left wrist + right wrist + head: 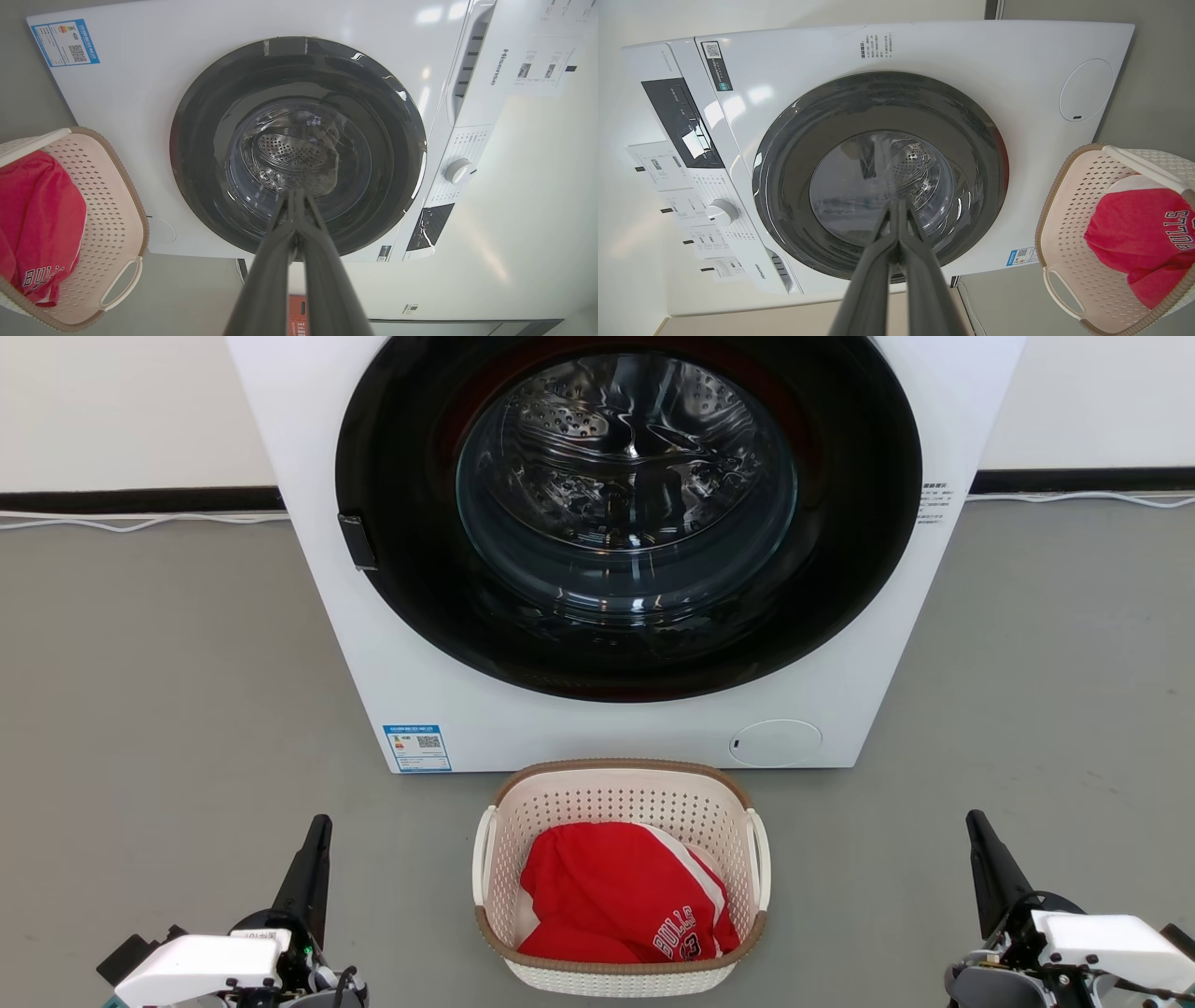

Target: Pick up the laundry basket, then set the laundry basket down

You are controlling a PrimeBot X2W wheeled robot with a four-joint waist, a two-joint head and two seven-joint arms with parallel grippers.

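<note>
Looking down from the head: grey floor [168, 691], smooth and matte, running back to a white wall [121, 401] with a black baseboard [140, 499]. A white cable [140, 523] lies on the floor along the foot of that wall, on both sides of the machine. A white front-loading washer [373, 644] stands straight ahead on the floor; the steel drum [625, 476] shows through the round dark door glass. It has a blue label [417, 749] at the lower left of its front and a round cover [775, 743] at the lower right. The laundry basket [616, 803] sits upright on the floor just in front of the washer's base, centred between my two arms; I cannot tell if its far rim touches the machine. A red garment [607, 896] with white trim and lettering lies inside it. Left jaws: closed and empty, the long dark fingers [313, 868] pressed together, low on my left and well apart from the basket's left handle [483, 859]. Right jaws: likewise closed on nothing, fingers [990, 873] together, well apart from the right handle [761, 859]. In both wrist views the fingers meet at the tips and point at the washer door, with the basket off to the side.
</note>
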